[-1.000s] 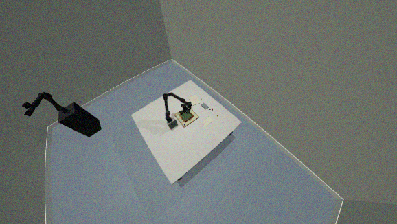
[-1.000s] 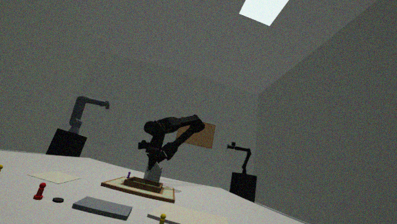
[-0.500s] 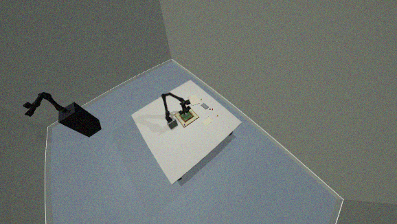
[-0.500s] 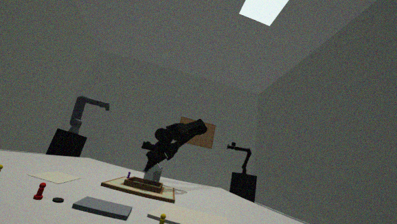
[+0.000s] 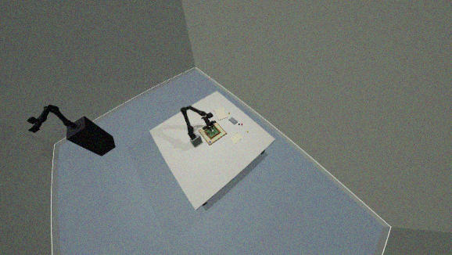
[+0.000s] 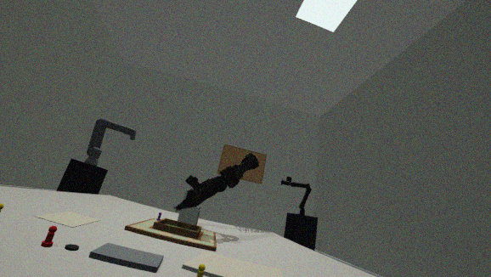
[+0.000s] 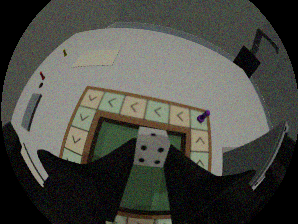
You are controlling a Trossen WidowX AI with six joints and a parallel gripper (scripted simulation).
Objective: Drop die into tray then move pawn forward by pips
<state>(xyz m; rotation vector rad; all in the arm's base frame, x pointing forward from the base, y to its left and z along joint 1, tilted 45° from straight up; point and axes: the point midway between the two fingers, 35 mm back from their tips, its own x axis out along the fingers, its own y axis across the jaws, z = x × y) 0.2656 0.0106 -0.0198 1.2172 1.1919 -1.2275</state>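
Note:
My gripper [image 5: 211,126] [image 6: 177,207] [image 7: 150,145] is shut on the whitish die [image 7: 152,154], which sits between the fingertips. The die's face toward the wrist camera shows dark pips, and a single pip shows on its narrow far face. The gripper is above the dice tray [image 6: 176,229] [image 7: 93,137], whose floor is green. The tray is in the middle of the board [image 6: 140,227] [image 7: 112,102], ringed by cream and pale green arrow squares. The purple pawn [image 6: 159,216] [image 7: 203,116] stands on a corner square. The fingers hide part of the board in the wrist view.
A grey slab [image 5: 233,120] [image 6: 126,256] [image 7: 31,111], a black disc [image 6: 71,247], a red pawn [image 6: 49,236] [image 7: 42,76] and a yellow pawn [image 6: 201,269] are beyond the board. Pale sheets [image 5: 236,138] [image 6: 68,218] [image 7: 95,57] lie on the table.

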